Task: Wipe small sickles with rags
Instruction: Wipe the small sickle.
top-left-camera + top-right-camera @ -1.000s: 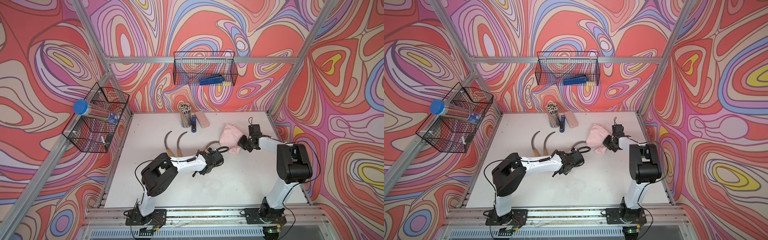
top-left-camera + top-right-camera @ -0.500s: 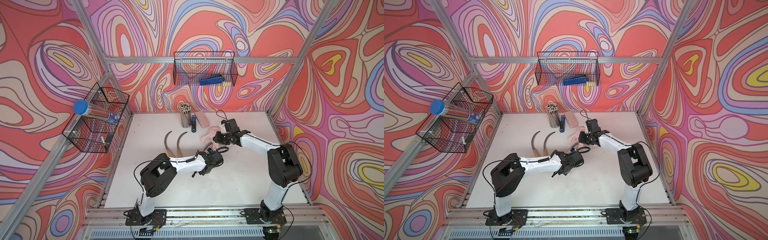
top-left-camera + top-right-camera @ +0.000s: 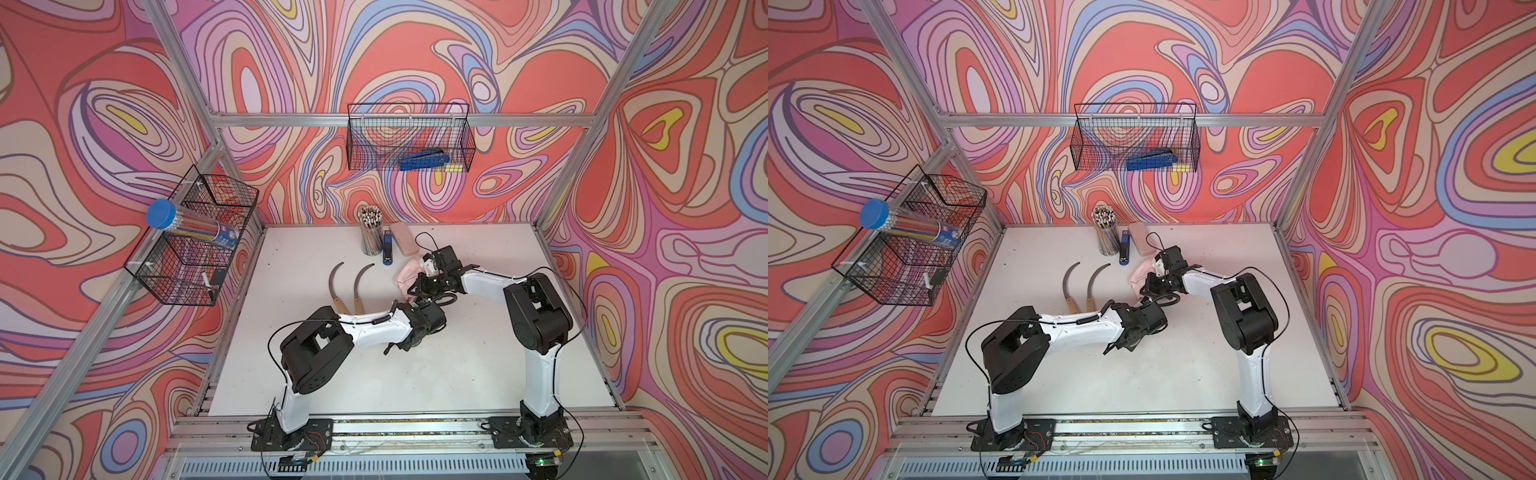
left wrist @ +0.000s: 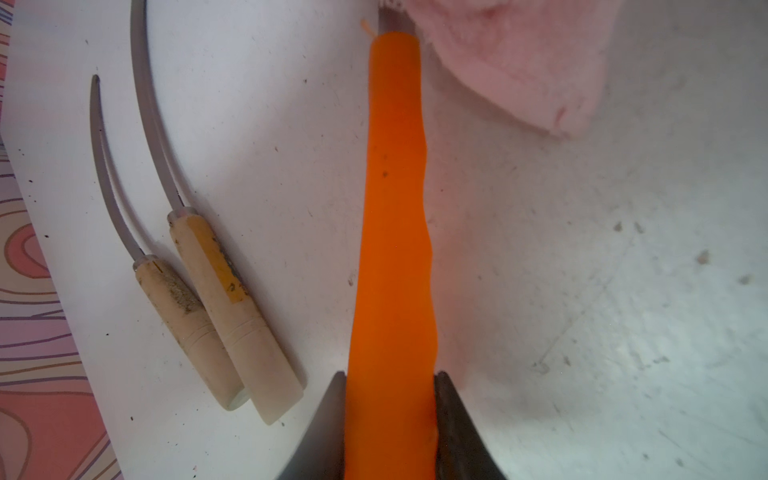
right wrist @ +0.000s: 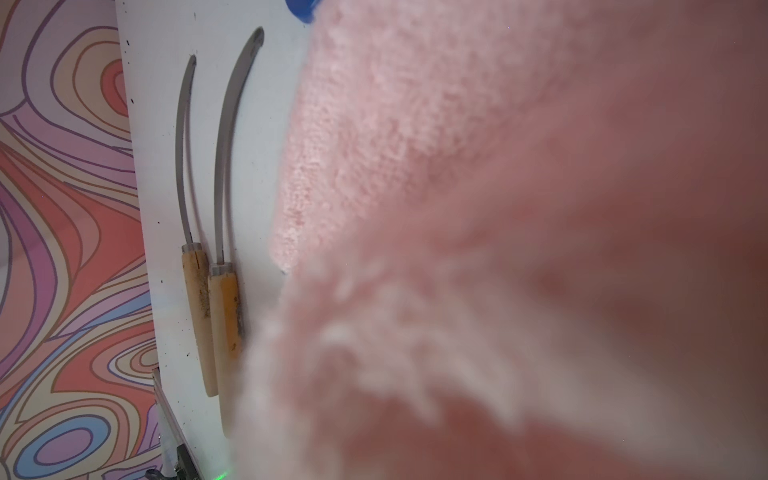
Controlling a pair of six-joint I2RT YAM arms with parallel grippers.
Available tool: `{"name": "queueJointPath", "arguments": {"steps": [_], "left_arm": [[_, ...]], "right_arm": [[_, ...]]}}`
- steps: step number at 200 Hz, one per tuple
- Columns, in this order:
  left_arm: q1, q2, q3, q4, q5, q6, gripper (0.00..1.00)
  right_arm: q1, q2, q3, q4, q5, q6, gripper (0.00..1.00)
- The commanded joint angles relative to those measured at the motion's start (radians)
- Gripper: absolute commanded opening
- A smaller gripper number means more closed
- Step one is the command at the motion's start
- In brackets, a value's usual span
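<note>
Near the middle of both top views, just above the bare lower stretch of the white table (image 3: pixel 415 374), the two arms meet. The left gripper (image 4: pixel 390 419) is pinched narrow on the butt end of the orange-handled sickle (image 4: pixel 395 228), one jaw on each side of the handle; whether the handle rests on the table cannot be told. Its blade end runs under the pink rag (image 4: pixel 519 62), so the blade is hidden.

Just above that in a top view, the right gripper (image 3: pixel 417 289) is closed tight with the rag (image 3: pixel 409 270) bunched at it; the fuzzy cloth fills most of the right wrist view and covers the jaws there.

Left of centre lie two wooden-handled sickles (image 3: pixel 337 286) (image 3: pixel 360 286), side by side, handles close together, blades curving toward the back; both are apart from the orange one and from either gripper.

Further up, at the table's back edge, stand a pencil cup (image 3: pixel 371 232), a blue stapler (image 3: pixel 387 249) and a pink case (image 3: pixel 404 238), close together; the rag is near the case.

On the back wall, upper centre, hangs a wire basket (image 3: pixel 409 137); another basket (image 3: pixel 195 241) hangs at the left.
</note>
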Motion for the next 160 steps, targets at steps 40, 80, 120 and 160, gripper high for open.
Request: {"name": "queueJointPath", "arguments": {"steps": [40,80,120,160], "left_arm": [[0.002,-0.021,-0.004,-0.02,-0.04,0.0,0.0],[0.002,-0.024,-0.004,-0.022,-0.042,-0.001,0.0],[0.002,-0.036,-0.011,-0.023,-0.048,-0.006,0.0],[0.002,-0.042,-0.014,-0.022,-0.046,-0.005,0.0]], "right_arm": [[-0.103,-0.014,-0.017,-0.114,0.165,0.008,0.0],[-0.227,-0.041,-0.067,-0.103,0.175,0.034,0.0],[-0.296,-0.07,-0.09,-0.138,0.256,0.039,0.0],[-0.411,-0.108,-0.151,-0.124,0.265,0.076,0.0]]}}
